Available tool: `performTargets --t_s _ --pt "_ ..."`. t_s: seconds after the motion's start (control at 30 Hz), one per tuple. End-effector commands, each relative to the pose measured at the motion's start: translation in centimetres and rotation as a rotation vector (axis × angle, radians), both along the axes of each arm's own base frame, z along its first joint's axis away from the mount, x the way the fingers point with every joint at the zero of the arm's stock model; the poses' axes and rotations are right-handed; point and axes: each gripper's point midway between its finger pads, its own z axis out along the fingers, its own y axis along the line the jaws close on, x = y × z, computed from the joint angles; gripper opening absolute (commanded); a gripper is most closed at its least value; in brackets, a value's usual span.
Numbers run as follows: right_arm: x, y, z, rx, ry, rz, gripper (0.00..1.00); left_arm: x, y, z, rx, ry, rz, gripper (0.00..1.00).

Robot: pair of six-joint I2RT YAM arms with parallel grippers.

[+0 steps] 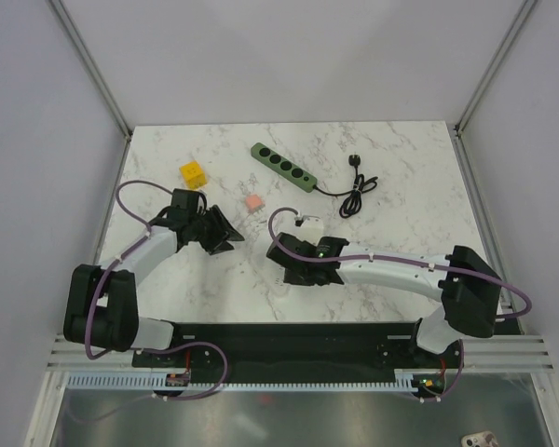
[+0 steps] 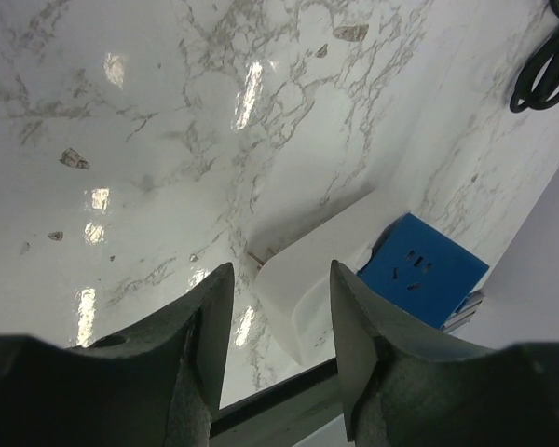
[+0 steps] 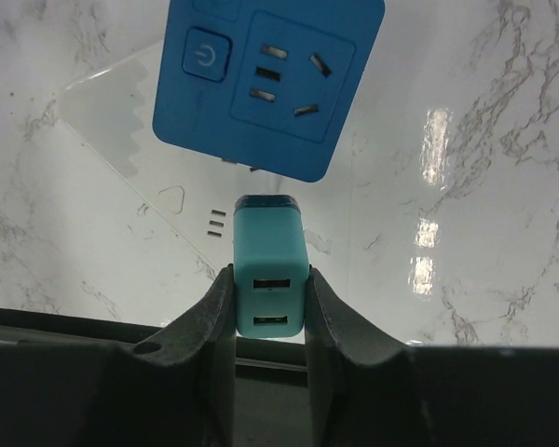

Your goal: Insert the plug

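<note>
Here, right fingers point(image 3: 203, 335) clamp the teal plug point(image 3: 270, 275) below the blue socket point(image 3: 261, 84); left fingers point(image 2: 210, 321) stand apart.

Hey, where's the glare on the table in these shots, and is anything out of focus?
Left wrist view: bright streaks on the marble table, and the near fingers look soft. Right wrist view: glare patches right of the teal charger, which is sharp. Top view: even light, no hot spots.
</note>
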Motion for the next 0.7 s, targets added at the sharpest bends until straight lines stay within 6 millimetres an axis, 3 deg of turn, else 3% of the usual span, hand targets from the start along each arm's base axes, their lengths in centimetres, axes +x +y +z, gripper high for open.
performTargets --t_s 0.0,0.23,0.53,0.67 --pt "0.1 1.3 0.9 0.043 0.028 -0.029 0.0 0.3 -0.6 -0.7 0.023 -0.068 -0.049 0.51" --pt "0.4 1.6 0.6 0.041 0.058 -0.022 0.0 -1.8 -2.2 -3.5 0.03 -0.014 -0.102 0.43" --pt "-0.5 1.8 -0.2 0.026 0.114 0.045 0.0 -3.8 -3.5 -4.6 0.039 -0.003 -0.144 0.32" --pt "-1.0 1.2 -0.8 -0.006 0.132 0.079 0.0 -4.6 -3.8 -5.0 0.044 0.009 -0.155 0.32"
